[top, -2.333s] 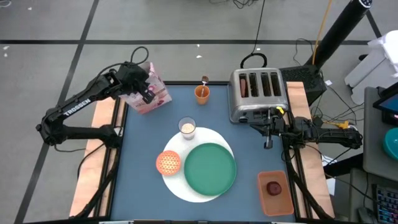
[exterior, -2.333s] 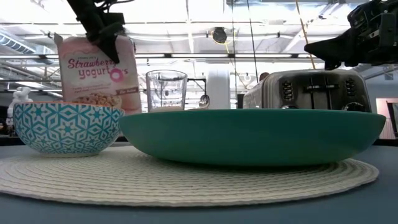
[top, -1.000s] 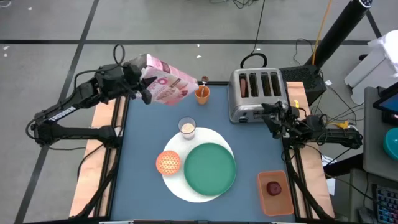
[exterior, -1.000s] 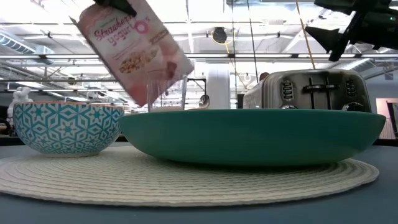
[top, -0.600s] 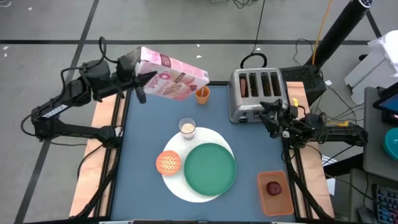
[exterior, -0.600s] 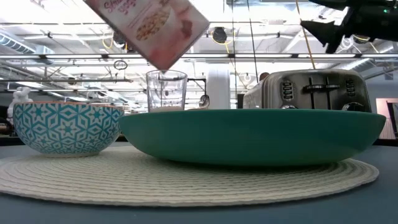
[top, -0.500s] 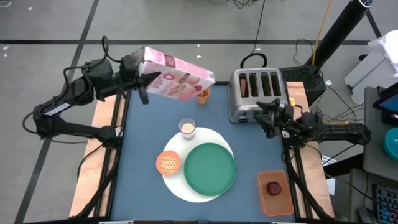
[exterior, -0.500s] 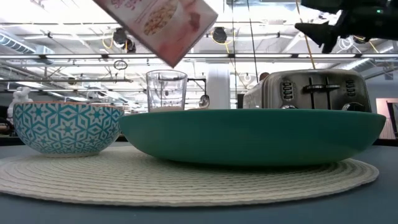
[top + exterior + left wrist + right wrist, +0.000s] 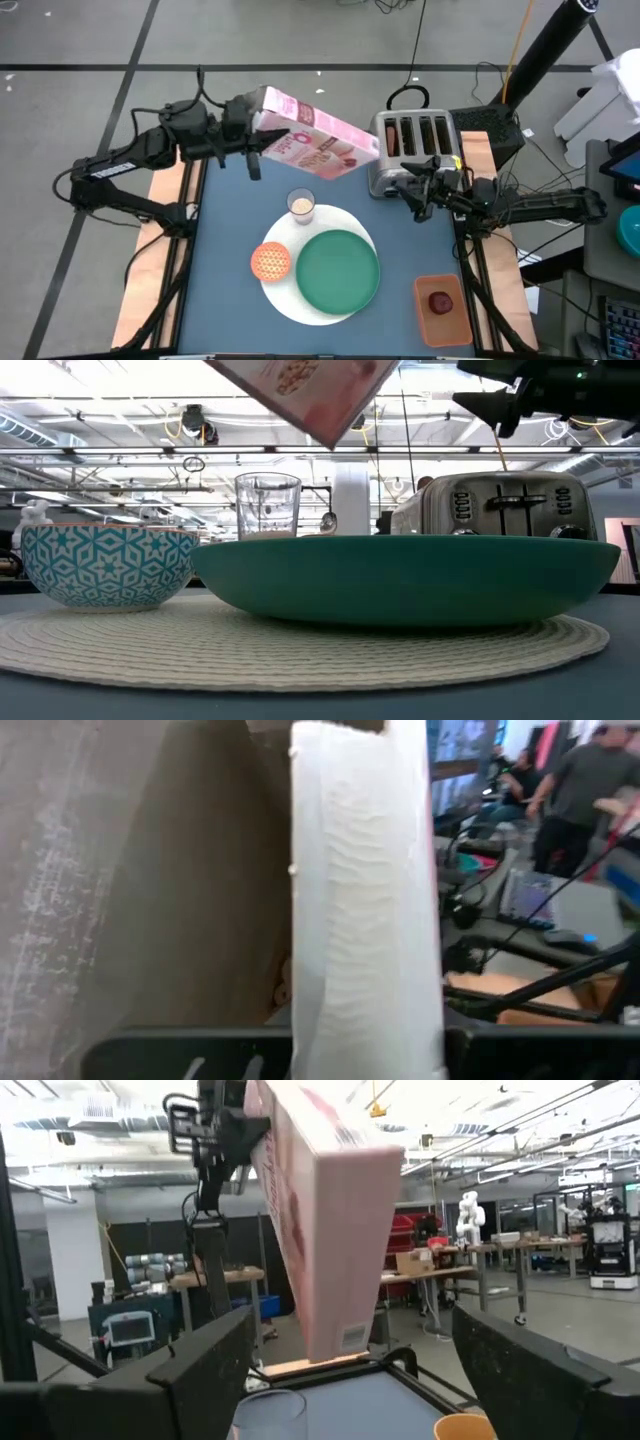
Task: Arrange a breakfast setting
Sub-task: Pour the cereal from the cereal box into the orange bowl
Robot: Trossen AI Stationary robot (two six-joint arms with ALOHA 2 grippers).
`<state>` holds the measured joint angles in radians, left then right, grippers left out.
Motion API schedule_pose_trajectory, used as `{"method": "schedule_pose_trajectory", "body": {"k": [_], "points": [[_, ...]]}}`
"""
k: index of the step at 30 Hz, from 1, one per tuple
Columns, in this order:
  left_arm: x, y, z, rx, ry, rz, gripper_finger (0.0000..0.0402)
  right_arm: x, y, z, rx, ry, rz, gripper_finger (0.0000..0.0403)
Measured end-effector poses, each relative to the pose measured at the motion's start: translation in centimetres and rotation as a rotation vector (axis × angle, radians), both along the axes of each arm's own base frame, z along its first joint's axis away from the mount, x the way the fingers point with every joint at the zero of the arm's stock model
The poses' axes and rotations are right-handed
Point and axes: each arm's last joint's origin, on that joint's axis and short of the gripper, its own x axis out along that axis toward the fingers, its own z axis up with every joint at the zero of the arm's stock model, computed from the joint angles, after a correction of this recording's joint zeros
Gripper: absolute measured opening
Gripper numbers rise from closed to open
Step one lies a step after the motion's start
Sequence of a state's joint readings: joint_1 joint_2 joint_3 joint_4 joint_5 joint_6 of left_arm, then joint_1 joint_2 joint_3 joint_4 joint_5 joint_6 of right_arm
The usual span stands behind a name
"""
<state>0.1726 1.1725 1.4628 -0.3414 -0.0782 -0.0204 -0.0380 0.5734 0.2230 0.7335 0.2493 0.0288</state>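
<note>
our left gripper (image 9: 245, 140) clamps the pink cereal box (image 9: 315, 140), tilted; right gripper (image 9: 415, 197) open nearby. we should hand it over to the right gripper.

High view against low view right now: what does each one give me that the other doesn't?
Only the high view shows the left gripper shut on the pink cereal box, carried tilted above the table, the right gripper open beside the silver toaster, and the dark red fruit in the orange tray. Only the low view shows the small bowl's teal patterned side and the room behind. Both show the box, round white mat, large green plate, glass of milk and toaster.
</note>
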Motion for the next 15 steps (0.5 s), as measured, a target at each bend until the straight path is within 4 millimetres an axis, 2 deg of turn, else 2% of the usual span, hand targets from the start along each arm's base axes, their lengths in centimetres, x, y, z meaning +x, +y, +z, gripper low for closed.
{"method": "schedule_pose_trajectory", "body": {"k": [15], "points": [[2.4, -2.0, -0.1, -0.031, -0.071, -0.106, 0.0004, 2.3, 0.2, -0.5, -0.086, -0.03, 0.102, 0.0332]]}}
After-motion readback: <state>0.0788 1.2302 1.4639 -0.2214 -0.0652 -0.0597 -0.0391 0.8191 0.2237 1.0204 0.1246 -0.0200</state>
